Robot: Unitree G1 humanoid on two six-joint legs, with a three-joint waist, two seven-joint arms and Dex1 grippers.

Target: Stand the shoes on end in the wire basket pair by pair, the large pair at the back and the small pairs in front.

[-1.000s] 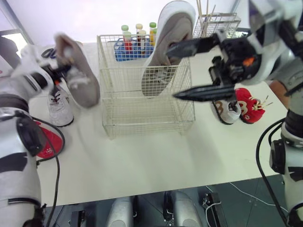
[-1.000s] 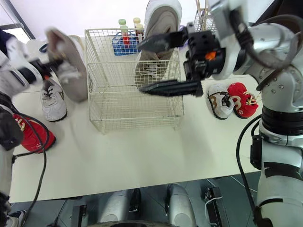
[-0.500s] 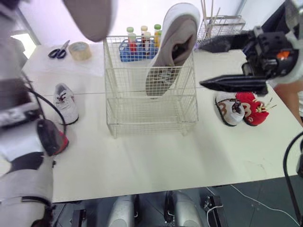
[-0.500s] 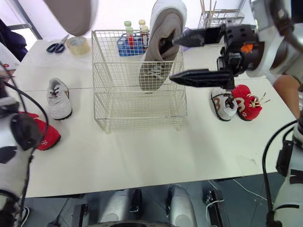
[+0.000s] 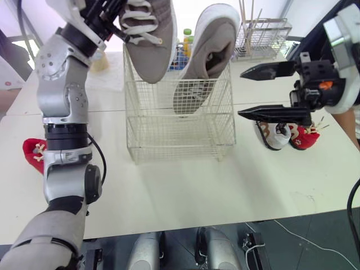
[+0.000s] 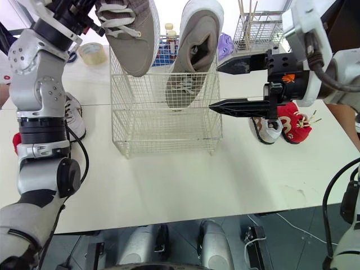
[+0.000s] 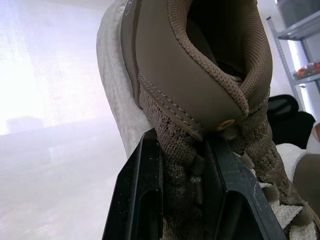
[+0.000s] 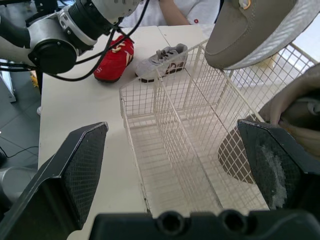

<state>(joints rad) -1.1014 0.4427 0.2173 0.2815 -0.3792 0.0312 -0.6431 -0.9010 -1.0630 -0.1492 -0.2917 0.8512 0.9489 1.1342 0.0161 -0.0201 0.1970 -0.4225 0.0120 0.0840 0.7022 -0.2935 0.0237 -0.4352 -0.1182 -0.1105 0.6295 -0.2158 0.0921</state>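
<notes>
A large taupe shoe [image 5: 149,42] hangs toe down over the back left of the wire basket [image 5: 180,132]. My left gripper [image 7: 182,150] is shut on the side of its upper by the laces, high above the basket's rim. Its twin [image 5: 205,56] stands on end in the basket's back right, heel up. My right gripper [image 5: 250,93] is open with nothing in it, just right of the basket and level with that standing shoe. A small grey shoe [image 5: 273,134] and a small red shoe [image 5: 301,136] lie right of the basket. Another red shoe [image 5: 32,154] and grey shoe [image 6: 74,121] lie on the left.
Behind the basket stand a blue rack of bottles [image 6: 167,42], a tape roll [image 6: 90,52] and a wire holder with sticks [image 5: 263,34]. A person's arm [image 5: 351,121] shows at the table's right edge. The basket's front half holds nothing.
My left arm has swung the taupe shoe from left of the basket up and over its back left. My right gripper has drawn back to the right, away from the standing shoe.
</notes>
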